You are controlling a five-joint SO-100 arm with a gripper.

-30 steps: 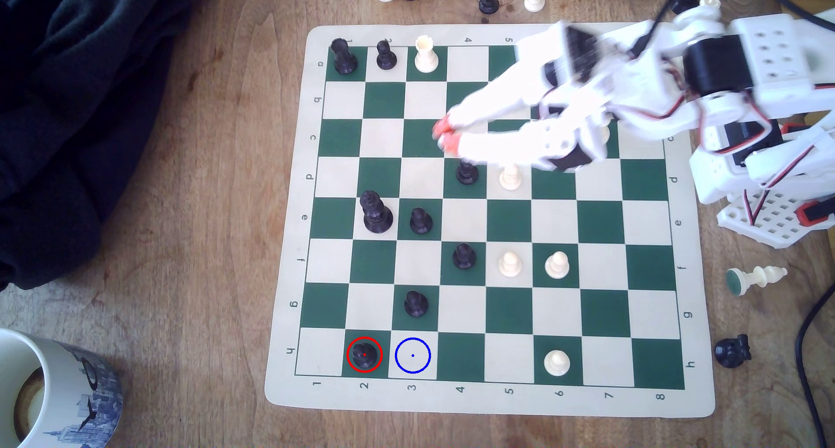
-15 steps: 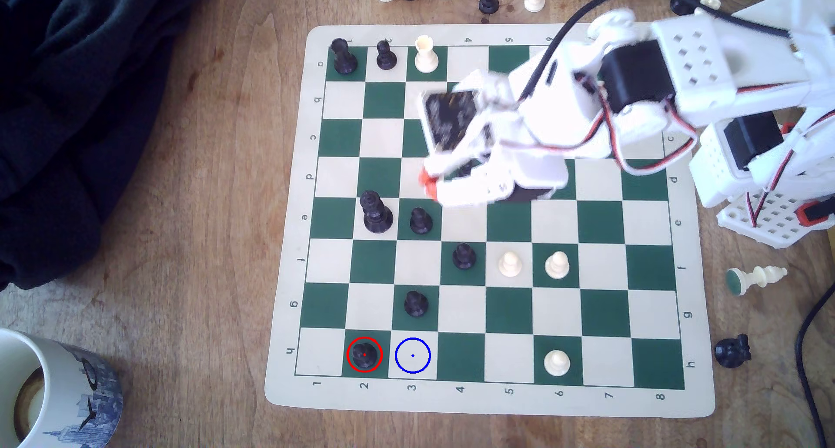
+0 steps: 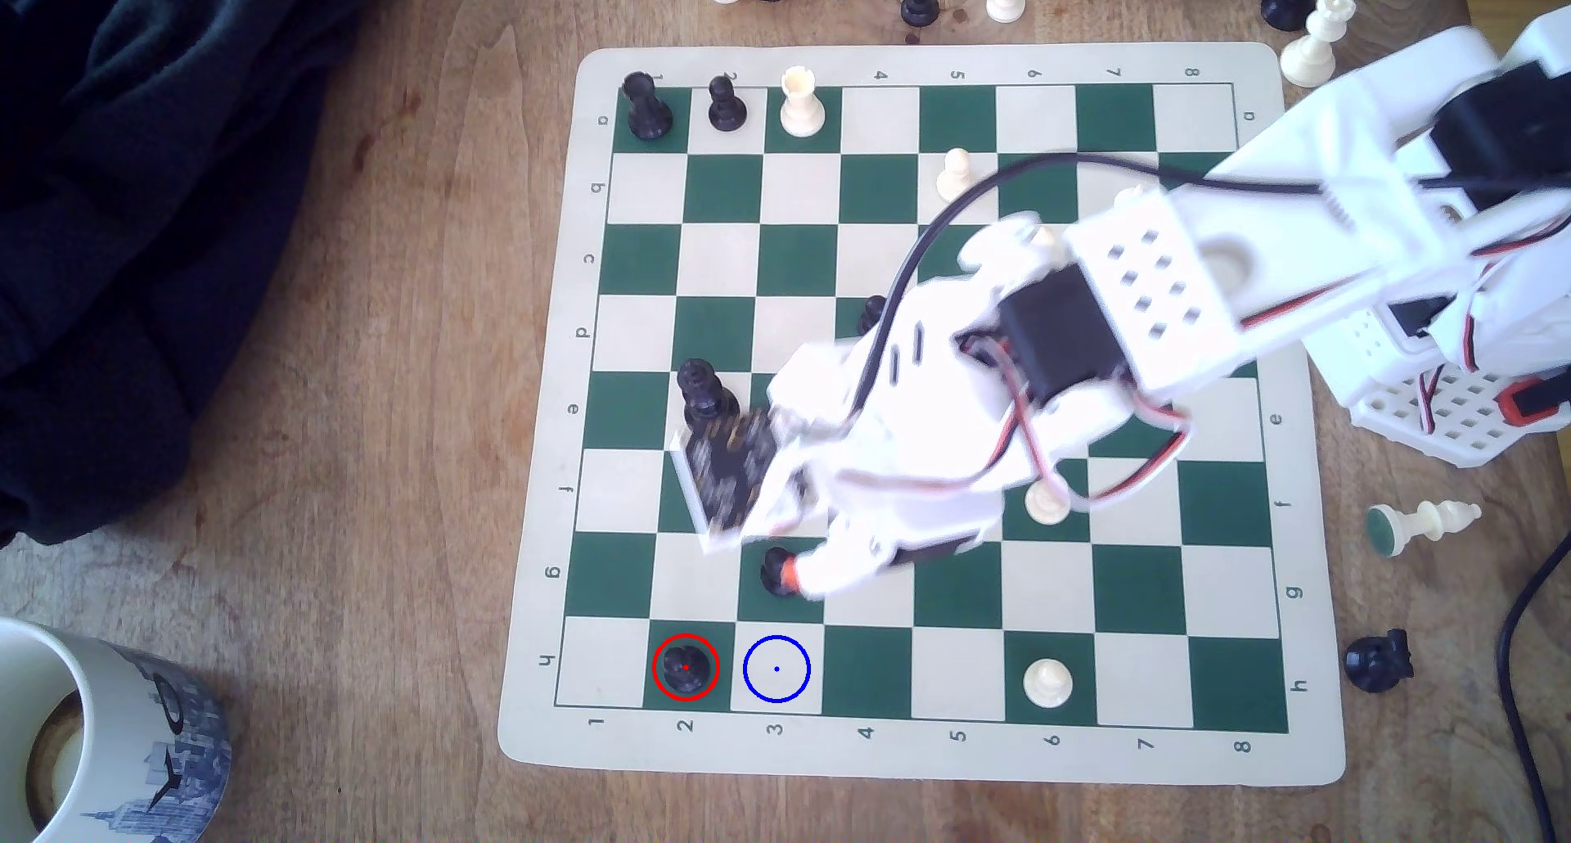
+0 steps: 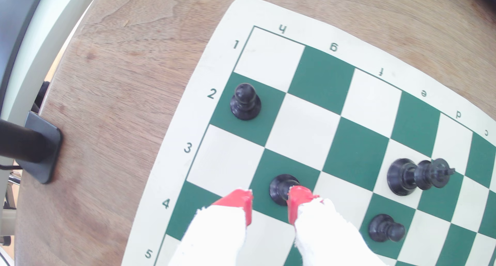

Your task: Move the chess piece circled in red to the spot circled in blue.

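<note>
With its red-tipped white gripper [image 4: 270, 205] partly open and empty, the small black plastic ball-headed pawn [image 3: 685, 667] at the exterior view's lower left should be approached over the neighbouring black pawn [image 4: 281, 188], beside the blue-ringed cream square [image 3: 776, 669].

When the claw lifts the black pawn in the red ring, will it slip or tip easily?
The pawn looks like smooth, glossy plastic, so it may slip under a weak pinch. Its flared base probably keeps it upright under a light nudge. The narrow neck under the ball head in the wrist view seems the safest place to grip.
</note>
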